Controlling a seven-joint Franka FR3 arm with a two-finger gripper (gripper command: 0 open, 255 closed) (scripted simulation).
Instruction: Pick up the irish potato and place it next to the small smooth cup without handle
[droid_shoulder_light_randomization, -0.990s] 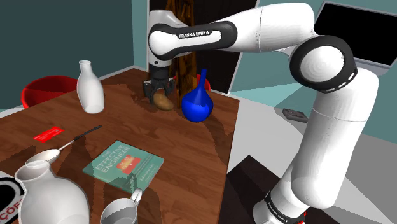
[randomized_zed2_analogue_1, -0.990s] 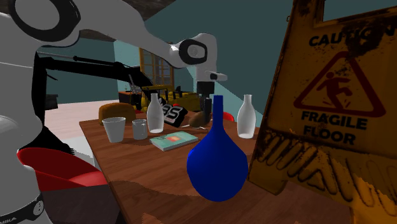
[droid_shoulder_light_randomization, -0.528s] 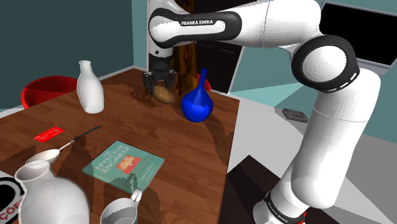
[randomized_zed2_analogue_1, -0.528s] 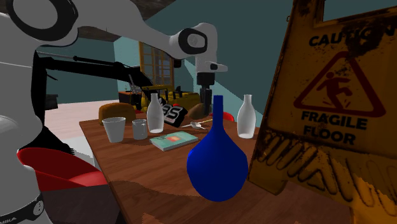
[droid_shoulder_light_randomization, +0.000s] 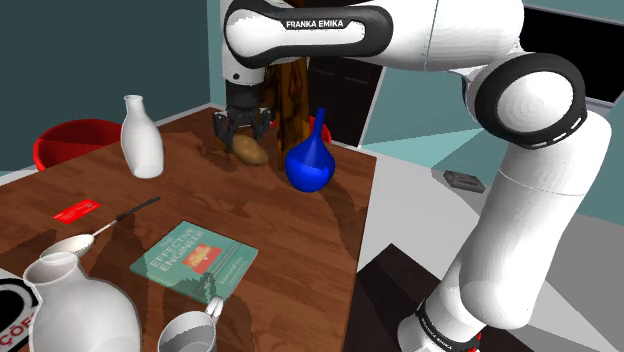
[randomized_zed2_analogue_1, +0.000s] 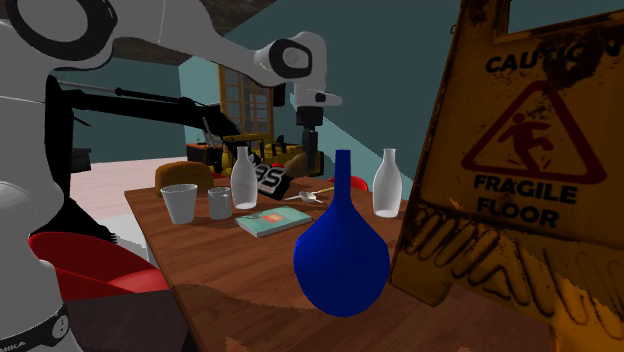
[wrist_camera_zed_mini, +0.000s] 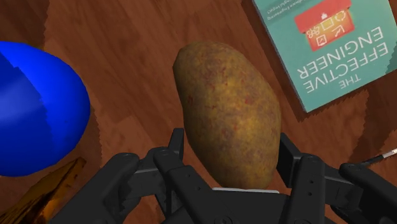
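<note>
We had the potato (wrist_camera_zed_mini: 228, 108) pinched in the gripper (wrist_camera_zed_mini: 229, 145), fingers closed on its sides, above the table (droid_shoulder_light_randomization: 300, 230). We reckoned it wanted carrying high over the book (droid_shoulder_light_randomization: 195, 258), then lowering gently just beside the cup (randomized_zed2_analogue_1: 180, 203).

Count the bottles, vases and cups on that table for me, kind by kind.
Bottles: 2 (lone bottle, bottle by the cups)
Vases: 1 (blue vase)
Cups: 2 (white cup, handled mug)
Total: 5
</note>
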